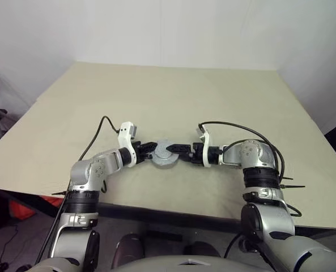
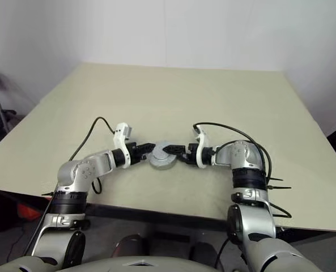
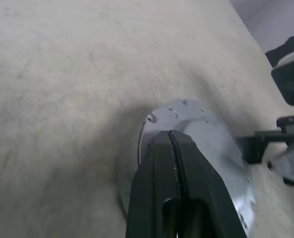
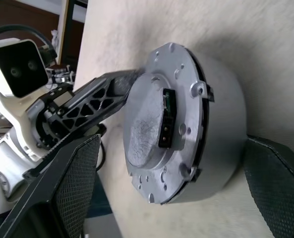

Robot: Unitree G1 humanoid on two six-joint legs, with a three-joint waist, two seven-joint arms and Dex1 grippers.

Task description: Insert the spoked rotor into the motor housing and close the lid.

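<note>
Beige surface (image 1: 224, 102), white walls, housing (image 1: 165, 154) near the middle with lid (image 4: 159, 124) on top.
Left pincer (image 1: 149, 152) pressed together, tips touching the housing's left side; right pincer (image 1: 178, 151) spread wide, fingers (image 4: 72, 183) on either side of the housing, not gripping it.

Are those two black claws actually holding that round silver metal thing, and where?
The right gripper straddles the round silver motor housing at opposite sides, fingers wide; whether they grip cannot be told. The left gripper, shut, holds nothing.
</note>
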